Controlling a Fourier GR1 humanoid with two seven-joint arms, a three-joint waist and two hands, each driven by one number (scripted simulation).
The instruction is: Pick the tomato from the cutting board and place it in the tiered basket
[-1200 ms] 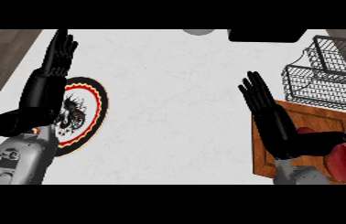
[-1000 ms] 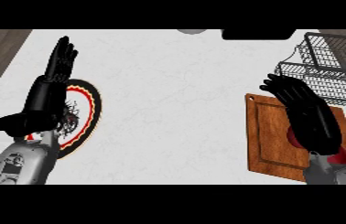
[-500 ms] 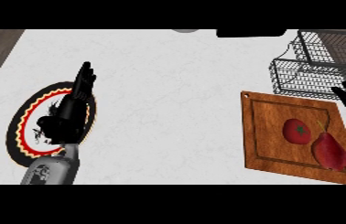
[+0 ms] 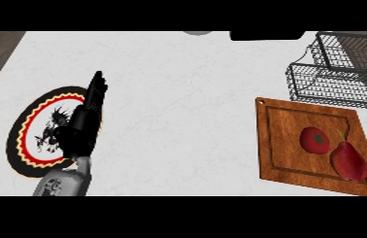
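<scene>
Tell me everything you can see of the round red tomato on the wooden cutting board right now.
The round red tomato is glossy, with a small dark green stem mark near its centre. It sits whole on the brown wooden cutting board, near its middle. A dark red pear-shaped fruit lies close at its lower right; contact cannot be judged. No hand touches it. The dark wire tiered basket stands beyond the board.

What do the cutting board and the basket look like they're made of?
The cutting board looks like wood with a reddish-brown, slightly glossy finish: grain streaks run across it, and a groove follows its edge. The basket looks like dark metal wire: thin crossing bars form an open mesh that shows the counter through it.
</scene>
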